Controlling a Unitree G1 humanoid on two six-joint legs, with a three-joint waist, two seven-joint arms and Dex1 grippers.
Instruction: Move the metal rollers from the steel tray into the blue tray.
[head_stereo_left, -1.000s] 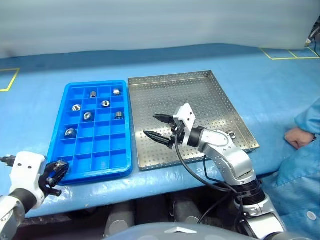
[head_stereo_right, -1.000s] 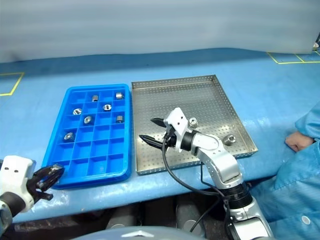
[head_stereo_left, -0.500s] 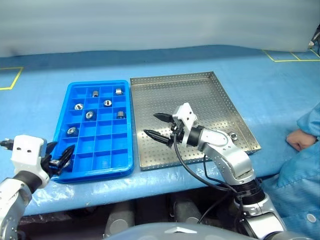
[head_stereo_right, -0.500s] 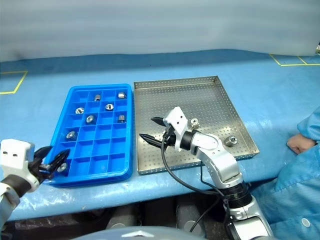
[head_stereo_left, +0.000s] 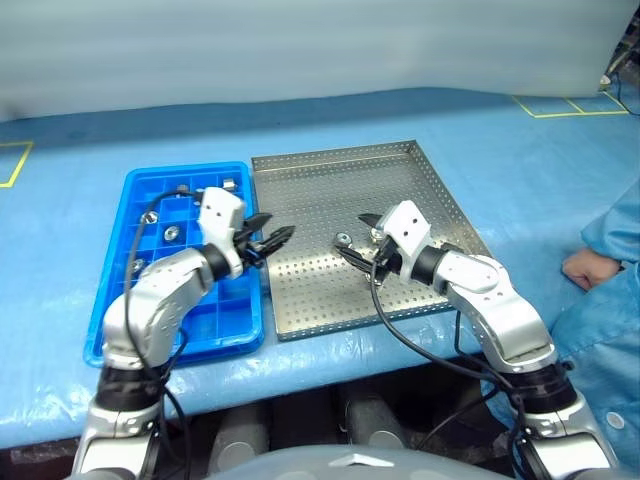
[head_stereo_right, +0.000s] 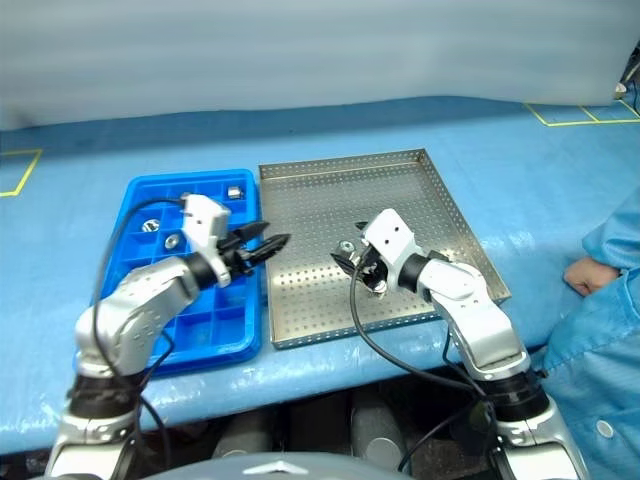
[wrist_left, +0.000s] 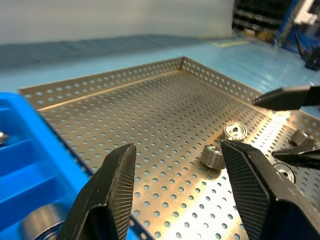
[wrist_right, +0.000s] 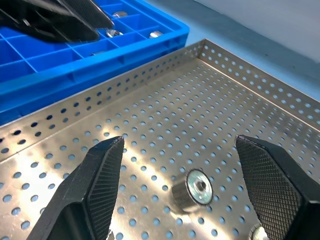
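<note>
On the blue-covered desk (head_stereo_left: 520, 190) the steel tray (head_stereo_left: 330, 170) lies square with the blue tray (head_stereo_left: 115, 300) touching its left rim; the blue tray's long axis runs away from the robot, parallel to that rim. Since a second ago the left gripper (head_stereo_left: 275, 238) has swung up from the blue tray's near left corner to hang over the seam between the two trays, pointing into the steel tray, and its jaws, then partly open, now stand wider spread and empty. The right gripper (head_stereo_left: 352, 240) has shifted toward the steel tray's right part, over its near middle, pointing left at the left gripper. Its jaws are wide apart, holding nothing, with one of the metal rollers (wrist_right: 194, 189) lying on its side on the steel tray's perforated floor between the fingertips, centre hole facing the wrist camera. A few more rollers (wrist_left: 214, 156) rest just beside it on the steel tray. Others sit in far compartments of the blue tray (head_stereo_right: 234, 192).
</note>
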